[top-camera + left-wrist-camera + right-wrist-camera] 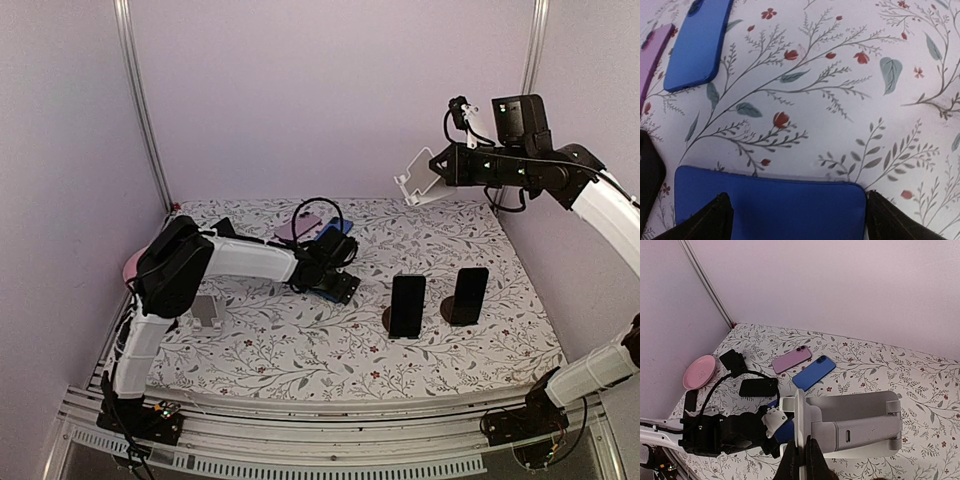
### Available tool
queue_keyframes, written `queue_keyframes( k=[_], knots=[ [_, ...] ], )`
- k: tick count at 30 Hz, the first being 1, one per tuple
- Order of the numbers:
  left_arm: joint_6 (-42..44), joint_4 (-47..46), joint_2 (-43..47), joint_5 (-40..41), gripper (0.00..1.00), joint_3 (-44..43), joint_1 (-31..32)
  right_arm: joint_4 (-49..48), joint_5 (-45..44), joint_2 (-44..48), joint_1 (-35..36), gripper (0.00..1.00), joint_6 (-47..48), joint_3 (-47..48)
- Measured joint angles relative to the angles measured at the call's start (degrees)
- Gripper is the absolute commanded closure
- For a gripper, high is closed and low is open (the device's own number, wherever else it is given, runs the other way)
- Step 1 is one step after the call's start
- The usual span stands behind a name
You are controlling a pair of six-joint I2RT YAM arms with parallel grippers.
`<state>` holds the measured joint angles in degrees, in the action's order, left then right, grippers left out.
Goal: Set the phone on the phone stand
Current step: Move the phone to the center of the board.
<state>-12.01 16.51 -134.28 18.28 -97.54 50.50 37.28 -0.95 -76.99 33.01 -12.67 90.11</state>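
The left tool (pixel 797 200) hangs low with its fingers spread wide, released. One tip stands near each end of the blue phone (pixel 775 210), which lies flat on the bench (pixel 840 100) directly beneath it. Ahead of this tool, off to one side, lie a second blue phone (pixel 697 42) and a pink phone (pixel 652 55). The right tool (pixel 801 460), raised high over the bench, is clenched on a thin plate of the white phone stand (pixel 855 425), which juts beyond its fingertips.
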Motion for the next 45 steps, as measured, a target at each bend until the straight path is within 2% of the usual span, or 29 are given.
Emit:
queue_keyframes(
  k=[6, 11, 18, 25, 31, 37, 40, 45],
  knots=[
    [-1.29, -4.52, 8.7, -1.01, 0.07, 14.45, -4.52, 0.02, 0.13, -0.02, 0.76, 0.98, 0.02, -0.42],
    [-2.01, -7.41, 13.0, -1.77, 0.08, 21.86, -7.72, -0.61, 2.01, -1.46, 3.39, 0.97, 1.16, -0.44],
    [-3.69, -9.9, 18.62, -1.57, 0.08, 30.51, -8.35, -1.99, 8.41, -7.72, 7.06, 0.97, 5.7, -0.44],
    [-5.31, -7.43, 25.88, -2.47, 0.08, 38.12, -8.92, -3.48, 15.8, -14.58, 10.12, 0.97, 13.0, -0.42],
    [-5.33, -5.4, 35.5, -6.08, 0.07, 42.71, -8.35, -3.93, 20.31, -19.08, 10.97, 0.97, 17.94, -0.42],
    [-5.57, -13.79, 51.43, -8.81, 0.08, 51.84, -5.46, -3.91, 22.8, -22.88, 11.23, 0.98, 21.62, -0.42],
    [-5.62, -18.49, 54.69, -10.71, 0.08, 55.63, -3.89, -3.91, 23.85, -25.44, 11.32, 0.97, 23.87, -0.39],
    [-5.57, -24.57, 55.06, -13.81, 0.11, 58.34, -1.55, -3.87, 24.35, -29.33, 11.67, 0.97, 26.51, -0.39]
  ],
)
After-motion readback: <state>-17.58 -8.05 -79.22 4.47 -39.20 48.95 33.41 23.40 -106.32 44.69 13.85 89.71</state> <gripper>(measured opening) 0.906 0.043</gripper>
